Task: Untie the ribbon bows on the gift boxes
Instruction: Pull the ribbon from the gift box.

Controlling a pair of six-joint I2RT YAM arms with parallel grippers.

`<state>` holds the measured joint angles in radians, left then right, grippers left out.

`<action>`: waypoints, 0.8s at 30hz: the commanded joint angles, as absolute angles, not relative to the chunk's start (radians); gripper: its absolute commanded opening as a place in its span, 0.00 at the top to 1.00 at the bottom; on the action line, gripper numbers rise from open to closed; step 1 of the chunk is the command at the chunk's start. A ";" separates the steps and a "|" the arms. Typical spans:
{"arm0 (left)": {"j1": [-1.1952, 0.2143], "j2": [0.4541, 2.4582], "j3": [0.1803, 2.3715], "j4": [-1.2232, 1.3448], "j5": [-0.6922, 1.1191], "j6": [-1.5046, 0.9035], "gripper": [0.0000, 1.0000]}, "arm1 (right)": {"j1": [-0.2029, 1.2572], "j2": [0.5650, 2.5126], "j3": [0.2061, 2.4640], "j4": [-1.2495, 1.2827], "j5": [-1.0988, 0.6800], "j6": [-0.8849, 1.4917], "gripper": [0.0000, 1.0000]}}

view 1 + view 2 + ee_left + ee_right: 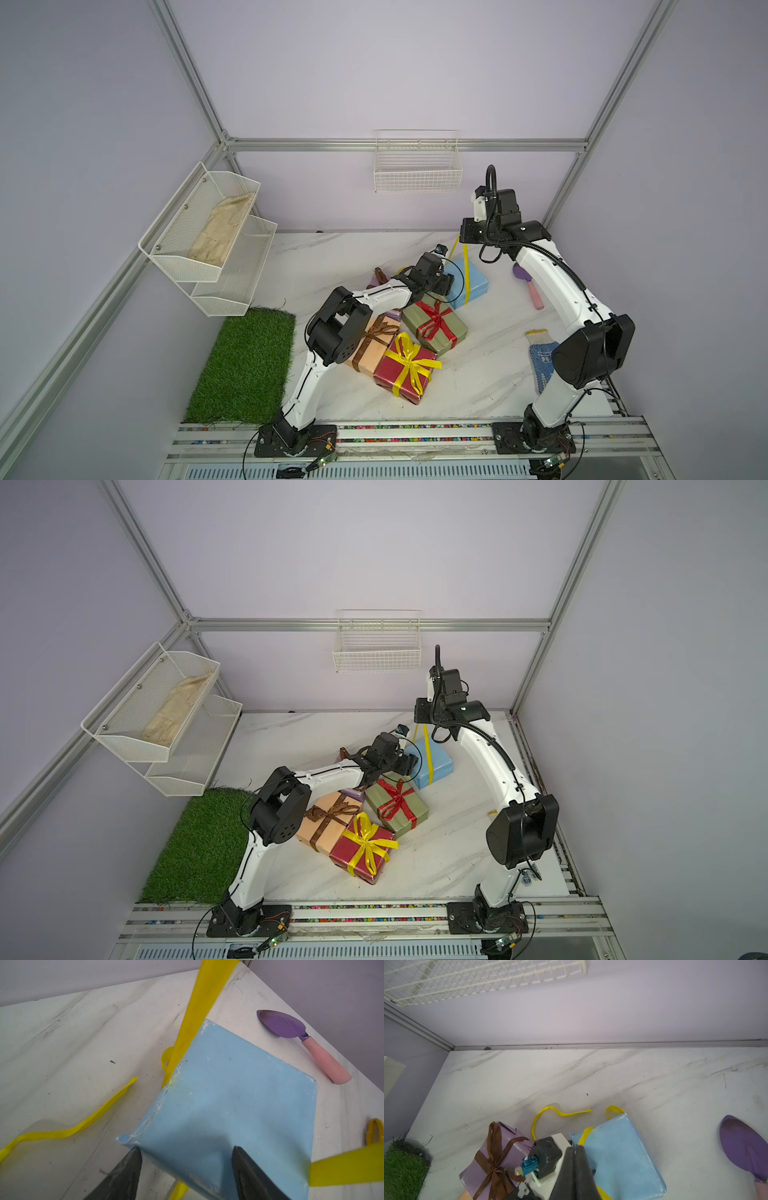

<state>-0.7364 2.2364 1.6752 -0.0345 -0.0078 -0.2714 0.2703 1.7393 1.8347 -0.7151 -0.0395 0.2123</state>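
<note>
**Yellow ribbon [466, 272] of the light blue box [478, 284], at the far right of the cluster of boxes on the table [490, 374].** No bow loops are showing on this box. One loose tail is lying curled on the table beyond it. Taut strands are rising steeply from the box to the right gripper [574, 1149], whose fingers are clenched on the ribbon above the box. The ribbon's long axis is therefore running nearly upright, pointing from the box up to those fingers. A further length is hanging in the air above the box's top face, running from the right gripper toward its near edge.

The left gripper [185, 1148] is sitting low at the box's left side. Its fingers are spread, with their tips against the paper, apparently bracing the box; a clamp cannot be confirmed.

The right arm is the nearer to the ribbon, so any further pull would be running upward, away from the braced box.

The olive green box [436, 332], dark red box [405, 374], peach box [372, 353] and lilac box [508, 1153] are carrying tied bows.
</note>
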 commanded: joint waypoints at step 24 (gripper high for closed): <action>-0.729 2.243 1.693 -0.220 -0.076 -0.146 0.30 | 0.266 1.630 2.315 -0.620 0.044 -0.060 1.00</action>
<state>-0.7395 2.2341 1.6821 -0.0505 -0.0422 -0.2016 0.2703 1.7107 2.2665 -0.7677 0.0162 0.0120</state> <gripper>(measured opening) 0.697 0.041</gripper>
